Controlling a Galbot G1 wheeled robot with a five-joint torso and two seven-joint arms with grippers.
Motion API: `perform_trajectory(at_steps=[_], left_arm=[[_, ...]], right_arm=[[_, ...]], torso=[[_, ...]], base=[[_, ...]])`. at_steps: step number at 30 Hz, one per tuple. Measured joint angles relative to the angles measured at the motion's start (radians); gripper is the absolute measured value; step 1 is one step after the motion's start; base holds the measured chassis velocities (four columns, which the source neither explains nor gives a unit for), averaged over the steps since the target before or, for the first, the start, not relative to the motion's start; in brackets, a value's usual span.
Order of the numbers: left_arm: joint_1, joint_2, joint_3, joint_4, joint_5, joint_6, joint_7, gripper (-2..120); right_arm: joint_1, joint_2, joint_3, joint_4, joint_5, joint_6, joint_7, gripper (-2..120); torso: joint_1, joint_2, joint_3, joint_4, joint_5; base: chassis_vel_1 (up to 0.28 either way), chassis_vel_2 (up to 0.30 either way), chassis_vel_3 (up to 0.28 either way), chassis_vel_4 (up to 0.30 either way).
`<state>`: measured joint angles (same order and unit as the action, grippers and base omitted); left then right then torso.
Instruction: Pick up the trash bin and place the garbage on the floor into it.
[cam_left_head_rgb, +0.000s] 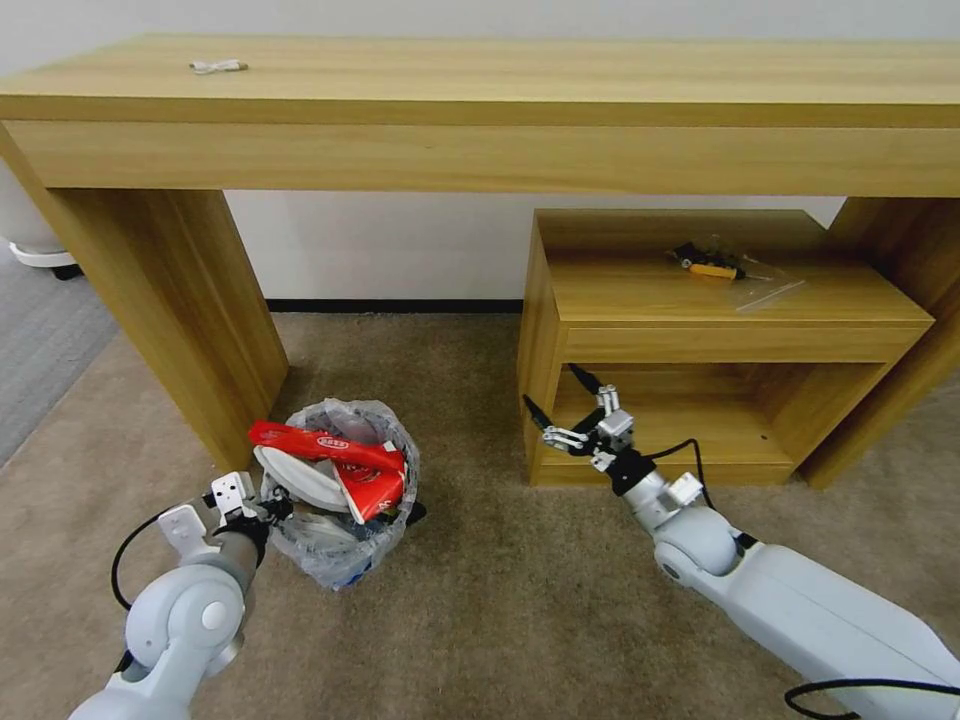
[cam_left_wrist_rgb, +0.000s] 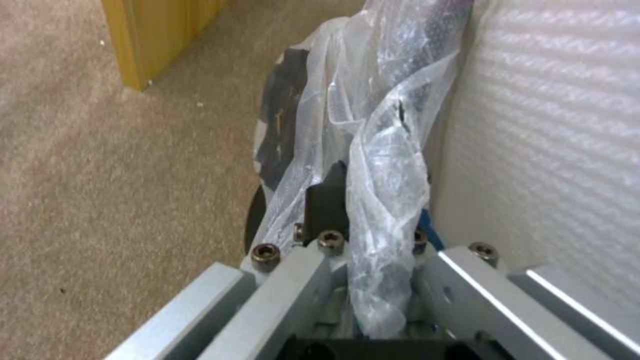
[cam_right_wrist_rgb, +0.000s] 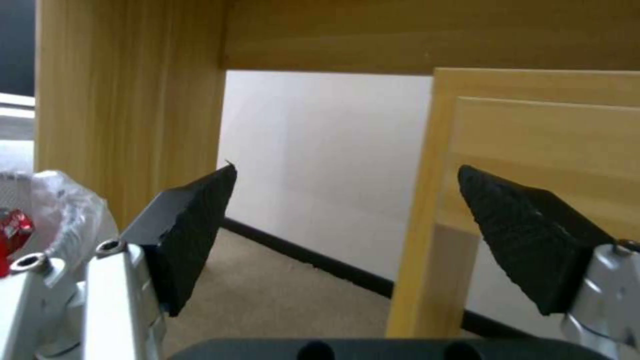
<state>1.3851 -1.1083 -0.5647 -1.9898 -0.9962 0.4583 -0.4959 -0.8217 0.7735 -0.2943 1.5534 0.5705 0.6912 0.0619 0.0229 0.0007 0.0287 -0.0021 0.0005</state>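
Note:
The trash bin (cam_left_head_rgb: 345, 545), pale grey with a crinkly clear bag over its rim, stands on the beige floor (cam_left_head_rgb: 500, 610) beside the desk's left leg. Garbage fills it: a long red wrapper (cam_left_head_rgb: 320, 440), a white slipper (cam_left_head_rgb: 298, 478) and a red paper cup (cam_left_head_rgb: 375, 492). My left gripper (cam_left_head_rgb: 268, 508) is shut on the bin's near rim. In the left wrist view the bag (cam_left_wrist_rgb: 380, 165) is pinched between that gripper's (cam_left_wrist_rgb: 373, 220) fingers, with the ribbed white slipper (cam_left_wrist_rgb: 547, 140) beside it. My right gripper (cam_left_head_rgb: 551, 386) hangs open and holds nothing, in front of the low shelf unit; its black pads (cam_right_wrist_rgb: 193, 235) stand wide apart.
A long wooden desk (cam_left_head_rgb: 480, 110) spans the view, with a white cable (cam_left_head_rgb: 217, 67) on top. A low wooden shelf unit (cam_left_head_rgb: 700, 330) carries a clear bag with an orange item (cam_left_head_rgb: 715, 268). Grey ribbed carpet (cam_left_head_rgb: 40, 340) and a white pot (cam_left_head_rgb: 30, 235) lie far left.

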Motion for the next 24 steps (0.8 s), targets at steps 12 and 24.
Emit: perform_trajectory(at_steps=[12, 24], left_arm=[[-0.036, -0.015, 0.027, 0.077, 0.008, -0.005, -0.005, 0], [-0.066, -0.026, 0.040, 0.132, 0.013, -0.015, -0.006, 0]], right_arm=[[-0.038, -0.019, 0.037, 0.015, -0.012, 0.017, -0.010, 78], [-0.031, -0.011, 0.030, 0.015, -0.011, 0.018, -0.012, 77]], torso=[[0.000, 0.000, 0.000, 0.0001, 0.0001], [0.000, 0.000, 0.000, 0.0005, 0.0005]], base=[[0.000, 0.000, 0.000, 0.000], [0.000, 0.000, 0.000, 0.000]])
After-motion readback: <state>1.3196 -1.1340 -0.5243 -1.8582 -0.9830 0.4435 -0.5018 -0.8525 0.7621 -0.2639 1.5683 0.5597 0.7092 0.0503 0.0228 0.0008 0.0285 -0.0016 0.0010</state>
